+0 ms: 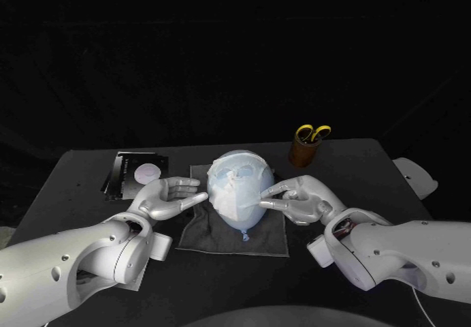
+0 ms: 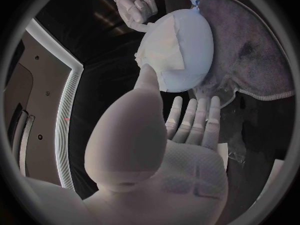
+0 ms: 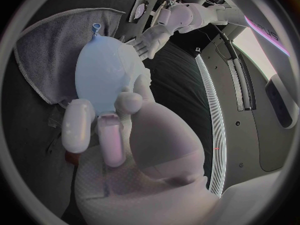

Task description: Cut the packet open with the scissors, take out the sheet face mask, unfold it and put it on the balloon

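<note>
your left hand point(image 1: 169, 197) is just short of the left side of the balloon point(image 1: 240, 216), with nothing in it. its fingers point(image 1: 191, 199) reach toward the balloon and are parted from the thumb. from the left wrist, your left hand point(image 2: 156, 150) shows its thumb tip close to the edge of the mask point(image 2: 164, 47), where the sheet lies over the balloon point(image 2: 197, 55), and the other fingers point(image 2: 195, 116) lie straight and close together beside it.

your right hand point(image 1: 299, 201) is at the balloon's right side with its fingers curled in and the fingertips point(image 1: 267, 197) at the rim of the mask point(image 1: 235, 180). from the right wrist, your right hand point(image 3: 125, 145) has its thumb and curled fingers point(image 3: 78, 125) against the balloon point(image 3: 103, 70). you cannot tell from these pictures whether it pinches the sheet or only presses on it.

the mask is spread over the upper face of the balloon, with the eye openings showing. the balloon lies on a grey cloth point(image 1: 206, 235) in the middle of the black table point(image 1: 393, 177), between your two hands, its knot pointing toward you.

the packet point(image 1: 137, 176) lies flat on the table beyond your left hand, apart from the balloon. the scissors point(image 1: 313, 133) stand handles up in a brown cup point(image 1: 303, 154) near the far edge, beyond your right hand.
</note>
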Motion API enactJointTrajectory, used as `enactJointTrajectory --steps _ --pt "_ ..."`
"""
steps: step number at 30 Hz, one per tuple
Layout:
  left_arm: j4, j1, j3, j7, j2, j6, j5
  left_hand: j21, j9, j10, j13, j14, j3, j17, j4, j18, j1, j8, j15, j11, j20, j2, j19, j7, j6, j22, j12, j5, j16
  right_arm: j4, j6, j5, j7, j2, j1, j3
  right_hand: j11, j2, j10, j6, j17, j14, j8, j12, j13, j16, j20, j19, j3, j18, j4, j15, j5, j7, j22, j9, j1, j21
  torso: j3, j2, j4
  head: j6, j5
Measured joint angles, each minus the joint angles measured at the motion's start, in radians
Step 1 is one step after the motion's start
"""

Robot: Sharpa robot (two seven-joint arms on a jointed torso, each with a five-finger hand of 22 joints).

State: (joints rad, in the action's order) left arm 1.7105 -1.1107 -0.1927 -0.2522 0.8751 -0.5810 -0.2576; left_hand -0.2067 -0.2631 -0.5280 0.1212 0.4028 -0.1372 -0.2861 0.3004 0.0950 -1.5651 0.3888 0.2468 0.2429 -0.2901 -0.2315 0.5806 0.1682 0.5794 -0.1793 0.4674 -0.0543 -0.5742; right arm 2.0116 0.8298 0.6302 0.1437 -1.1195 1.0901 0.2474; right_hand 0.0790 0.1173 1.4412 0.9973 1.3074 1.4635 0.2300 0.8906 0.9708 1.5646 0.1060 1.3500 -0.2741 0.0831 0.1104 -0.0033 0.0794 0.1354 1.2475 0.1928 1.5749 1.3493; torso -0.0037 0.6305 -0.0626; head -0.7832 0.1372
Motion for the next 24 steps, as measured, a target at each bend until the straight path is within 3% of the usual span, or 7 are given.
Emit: enactJointTrajectory --steps 2,4,6,10,14,24 --pt "0.000 0.000 0.000 0.002 -0.005 0.000 -0.006 0.027 0.007 0.013 -0.017 -0.027 -0.019 0.036 0.000 -0.019 0.003 0.000 0.009 -0.011 -0.003 -0.011 -0.031 -0.004 -0.013 0.020 -0.016 0.000 0.057 0.000 0.000 0.000 0.000 0.000 0.000 0.000 0.000 0.000 0.000 0.000 0.000 0.000 0.000 0.000 0.000 0.002 0.000 0.000 0.000 0.000 0.000 0.000 0.000 0.000 0.000 0.000 0.000 0.000 -0.0001 0.000 0.0000 0.000 0.000" --pt "-0.002 0.000 0.001 0.004 -0.013 0.001 -0.012 0.043 0.018 0.018 -0.030 -0.057 -0.033 0.069 0.000 -0.019 -0.001 -0.016 0.008 -0.027 -0.001 -0.021 -0.053 -0.004 -0.039 0.033 -0.032 0.000 0.118 -0.001 0.000 0.000 0.000 0.001 0.000 0.000 0.000 0.000 0.000 0.000 0.000 0.000 0.000 0.000 0.000 0.003 0.000 0.000 0.000 0.000 0.000 0.000 0.000 0.000 0.000 0.000 0.000 0.000 -0.0002 0.000 0.0000 0.000 0.000" --pt "-0.003 0.000 0.002 0.005 -0.020 0.002 -0.016 0.070 0.045 0.028 -0.046 -0.099 -0.048 0.105 0.002 -0.019 0.002 -0.057 -0.001 -0.036 -0.003 -0.038 -0.107 -0.008 -0.102 0.054 -0.055 0.000 0.189 -0.001 0.000 0.001 0.000 0.001 0.000 0.000 0.000 0.000 0.000 0.000 0.000 0.000 0.000 0.000 0.000 0.003 0.000 0.000 0.000 0.000 0.000 0.000 0.000 0.000 0.000 0.000 0.000 0.000 -0.0002 0.000 -0.0002 0.000 0.000" --pt "-0.009 0.000 0.004 0.006 -0.034 0.004 -0.023 0.105 0.085 0.037 -0.058 -0.142 -0.057 0.146 0.000 -0.020 0.007 -0.124 -0.014 -0.045 -0.003 -0.044 -0.188 -0.016 -0.195 0.085 -0.090 0.000 0.273 -0.002 0.000 0.001 -0.001 0.002 0.000 0.000 0.000 0.000 0.000 0.000 0.000 0.000 0.000 0.001 0.000 0.003 0.000 0.000 0.000 0.000 0.000 0.000 0.000 0.000 0.001 0.000 0.000 0.000 -0.0002 0.000 -0.0002 0.000 -0.001" --pt "-0.014 0.000 0.006 0.006 -0.047 0.006 -0.027 0.111 0.095 0.046 -0.061 -0.134 -0.060 0.159 0.003 -0.020 0.007 -0.141 -0.025 -0.036 -0.005 -0.051 -0.190 -0.018 -0.211 0.094 -0.129 0.000 0.299 -0.003 0.000 0.002 -0.001 0.002 0.000 0.000 0.000 0.000 0.000 0.000 0.000 0.000 0.000 0.001 0.000 0.003 0.000 0.000 0.000 0.000 0.000 0.000 0.000 0.000 0.001 0.000 0.000 0.000 -0.0002 0.000 0.0003 -0.001 -0.002" --pt "-0.031 0.001 0.009 0.006 -0.079 0.010 -0.029 0.120 0.101 0.063 -0.064 -0.127 -0.064 0.169 0.002 -0.020 0.006 -0.153 -0.027 -0.025 -0.005 -0.052 -0.189 -0.021 -0.224 0.102 -0.172 0.000 0.319 -0.004 0.000 0.003 -0.004 0.001 0.000 0.000 -0.002 0.005 -0.002 0.000 0.001 0.000 0.000 0.003 0.000 0.002 0.000 0.000 -0.003 -0.001 -0.003 0.000 0.000 0.000 0.001 0.000 -0.005 0.000 0.0000 0.000 0.0004 -0.003 0.000"
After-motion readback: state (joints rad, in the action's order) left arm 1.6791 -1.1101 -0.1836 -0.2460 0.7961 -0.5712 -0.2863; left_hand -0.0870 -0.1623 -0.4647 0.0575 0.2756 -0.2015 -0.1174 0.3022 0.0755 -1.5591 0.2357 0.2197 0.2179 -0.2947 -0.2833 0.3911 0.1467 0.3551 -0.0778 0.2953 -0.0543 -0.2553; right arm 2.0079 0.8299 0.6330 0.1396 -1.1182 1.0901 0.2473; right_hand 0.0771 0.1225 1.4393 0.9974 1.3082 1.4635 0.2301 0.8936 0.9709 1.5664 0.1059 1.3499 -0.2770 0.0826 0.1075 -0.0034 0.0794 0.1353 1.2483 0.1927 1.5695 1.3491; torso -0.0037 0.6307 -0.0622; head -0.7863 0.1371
